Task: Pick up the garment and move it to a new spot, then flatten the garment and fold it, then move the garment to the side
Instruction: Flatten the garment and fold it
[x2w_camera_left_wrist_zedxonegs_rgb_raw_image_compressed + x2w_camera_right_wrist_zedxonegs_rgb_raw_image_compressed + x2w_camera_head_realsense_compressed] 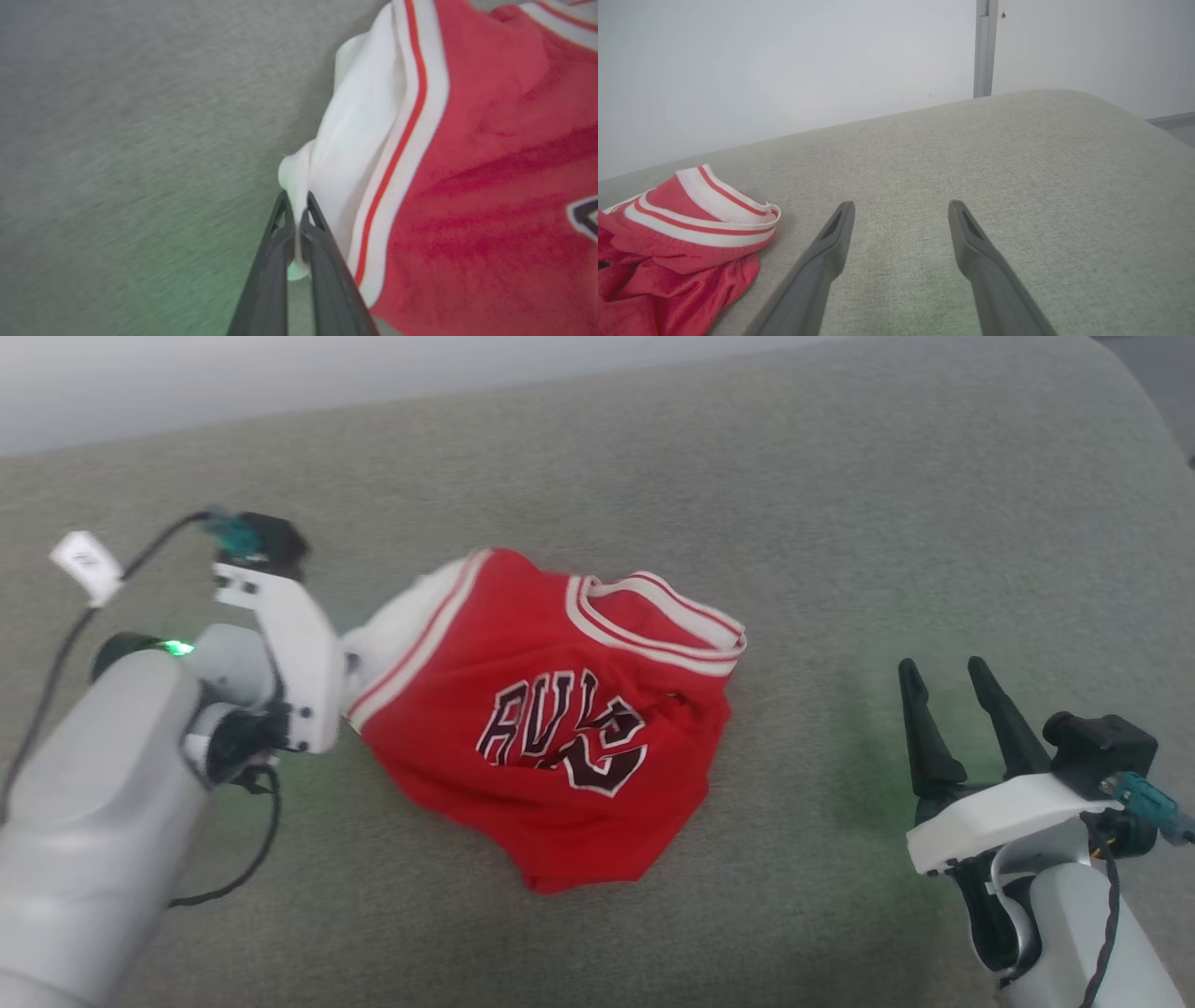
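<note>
The garment (551, 719), a red jersey with dark white-outlined chest lettering and striped collar, lies crumpled in the middle of the grey cushion. Its white sleeve (359, 140) bunches at the left side. My left gripper (295, 205) is shut on a fold of that white sleeve, its fingers hidden behind the wrist in the head view. My right gripper (943, 695) stands open to the right of the garment, apart from it, nothing between its fingers. The right wrist view has the striped collar (705, 210) at the left and the open right gripper (901, 210) above bare fabric.
The grey upholstered surface (840, 523) stretches wide around the garment. A pale wall (784, 60) rises behind its far edge, with a grey vertical post (983, 46). The cushion's rounded corner (1120, 392) drops off at the far right.
</note>
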You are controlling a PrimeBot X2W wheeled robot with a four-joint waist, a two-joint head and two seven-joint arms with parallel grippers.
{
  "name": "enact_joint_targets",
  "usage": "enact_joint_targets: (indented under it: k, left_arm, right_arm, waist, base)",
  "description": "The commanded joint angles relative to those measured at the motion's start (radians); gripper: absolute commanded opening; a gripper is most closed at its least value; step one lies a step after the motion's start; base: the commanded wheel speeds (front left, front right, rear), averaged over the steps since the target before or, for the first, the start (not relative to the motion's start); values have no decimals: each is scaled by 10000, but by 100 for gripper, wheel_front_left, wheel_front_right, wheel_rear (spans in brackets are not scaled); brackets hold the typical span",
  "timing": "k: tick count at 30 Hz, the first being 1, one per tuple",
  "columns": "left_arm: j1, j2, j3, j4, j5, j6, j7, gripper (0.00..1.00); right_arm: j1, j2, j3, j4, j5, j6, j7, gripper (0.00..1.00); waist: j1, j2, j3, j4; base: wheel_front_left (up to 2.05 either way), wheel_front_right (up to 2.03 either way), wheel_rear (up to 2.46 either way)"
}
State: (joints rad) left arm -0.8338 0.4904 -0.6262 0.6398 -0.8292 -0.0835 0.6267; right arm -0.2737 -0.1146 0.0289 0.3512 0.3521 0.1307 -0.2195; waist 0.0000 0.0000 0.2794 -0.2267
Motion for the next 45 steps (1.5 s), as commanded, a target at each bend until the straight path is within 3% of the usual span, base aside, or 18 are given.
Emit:
enact_joint_targets:
  k: [1,14,20,26,27,28,29,30,39,45]
  left_arm:
    - [176,76,66,-34,-148,51,-79,0]
    - [3081,2183,1806,-2944,-984,1913,-1098,0]
    - [4214,2365,2159,-3128,-1471,2364,-1235,0]
    - [4672,2188,2196,-2730,-1660,2333,-1392,0]
    - [4708,2184,2174,-2681,-1626,2292,-1468,20]
    - [4739,2177,2168,-2669,-1591,2231,-1555,47]
    - [4787,2129,2211,-2658,-1655,2198,-1635,92]
    - [4818,2110,2229,-2676,-1683,2160,-1734,100]
    - [5206,2096,2581,-3497,-1150,1815,-3727,100]
    - [5722,2020,2726,-4092,-579,1863,-5338,100]
  right_arm:
    - [6,10,-2,-20,21,0,-40,100]
    - [302,-43,-323,-350,-141,-1,316,100]
    - [311,-37,-329,-496,-166,-1,482,100]
    - [382,-75,-238,-588,-150,-1,626,100]
    - [407,-84,-214,-596,-136,-1,656,100]
    - [431,-93,-186,-613,-119,-1,682,100]
    - [450,-107,-154,-628,-111,-1,718,100]
    - [474,-126,-119,-644,-93,-1,728,100]
    - [779,-317,215,-876,133,-1,1250,100]
    - [821,-452,610,-1023,479,-1,1878,100]
  waist:
    - [0,0,-55,95]
    - [0,0,-434,1196]
    - [0,0,-424,1360]
    - [0,0,-525,1413]
    - [0,0,-570,1421]
    - [0,0,-607,1431]
    - [0,0,-654,1447]
    - [0,0,-708,1474]
    - [0,0,-1286,1879]
    - [0,0,-1551,2218]
  base:
    - [0,0,0]
    - [0,0,0]
    - [0,0,0]
    - [0,0,0]
    - [0,0,0]
    - [0,0,0]
    - [0,0,0]
    - [0,0,0]
    - [0,0,0]
    - [0,0,0]
